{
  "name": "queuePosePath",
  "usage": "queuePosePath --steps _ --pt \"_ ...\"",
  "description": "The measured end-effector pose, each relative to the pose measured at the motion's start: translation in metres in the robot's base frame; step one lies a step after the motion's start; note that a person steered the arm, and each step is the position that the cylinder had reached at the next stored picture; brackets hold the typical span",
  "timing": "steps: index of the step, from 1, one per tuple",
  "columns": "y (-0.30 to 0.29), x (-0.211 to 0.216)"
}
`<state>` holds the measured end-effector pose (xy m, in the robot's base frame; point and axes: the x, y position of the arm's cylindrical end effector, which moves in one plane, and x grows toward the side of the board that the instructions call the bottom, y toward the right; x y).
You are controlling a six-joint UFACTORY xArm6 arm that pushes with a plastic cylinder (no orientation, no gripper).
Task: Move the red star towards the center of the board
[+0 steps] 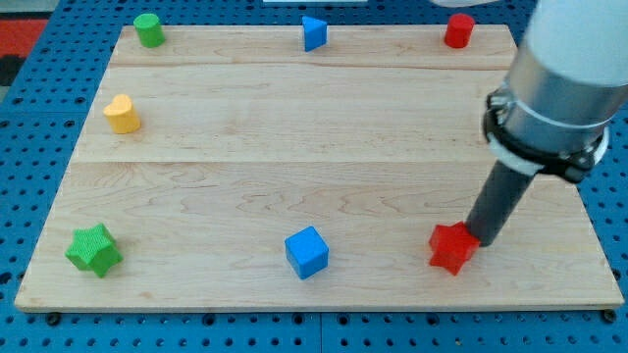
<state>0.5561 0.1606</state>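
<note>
the red star lies near the view's bottom right of our wooden counter, close to its lower edge. my tip sits against the star's upper right side, seemingly touching it, though the rod's end hides the contact line, so we cannot be sure. we carry no jaws at all, only this straight dark rod, and it holds nothing.

to the star's left, well apart, rests the blue cube, also near the bottom edge. further left, in the bottom left corner, is the green star. up the left side sits the yellow heart. along the view's top stand the green cylinder at left, a blue block of roughly triangular shape in the middle, and the red cylinder at right.
</note>
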Motion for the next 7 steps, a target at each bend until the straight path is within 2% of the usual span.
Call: queuePosePath --steps 1,2,3,6,7 --pt "0.04 0.012" --pt "0.041 0.03" --pt "-0.016 0.03" --pt "-0.069 0.009" --pt "-0.102 0.021"
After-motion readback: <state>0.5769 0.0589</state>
